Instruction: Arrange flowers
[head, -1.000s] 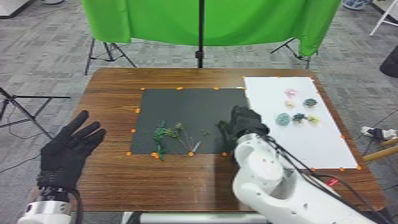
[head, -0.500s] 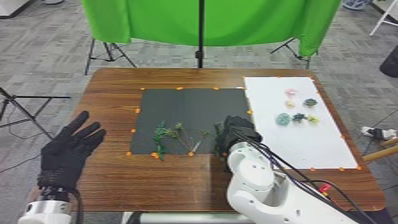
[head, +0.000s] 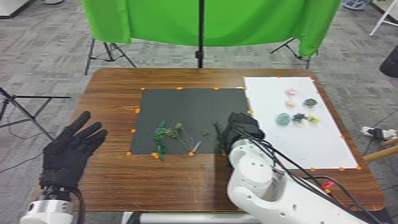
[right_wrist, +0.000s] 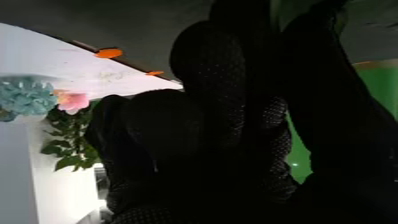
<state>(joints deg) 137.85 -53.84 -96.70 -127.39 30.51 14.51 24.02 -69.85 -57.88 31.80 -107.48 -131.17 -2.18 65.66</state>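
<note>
Counting six flower heads (head: 283, 119) at frame right, you have your left hand (head: 65, 156) spread, lower left. Your right hand (head: 240, 128), centre: can't tell its state.

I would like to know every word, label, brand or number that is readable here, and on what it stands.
There is no readable text on the black sheet, white sheet or table.
The red mark by the right arm is too small to read.

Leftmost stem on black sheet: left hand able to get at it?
Likely yes: the left hand is open, left of the black sheet, with nothing standing between it and the leftmost stem.
</note>
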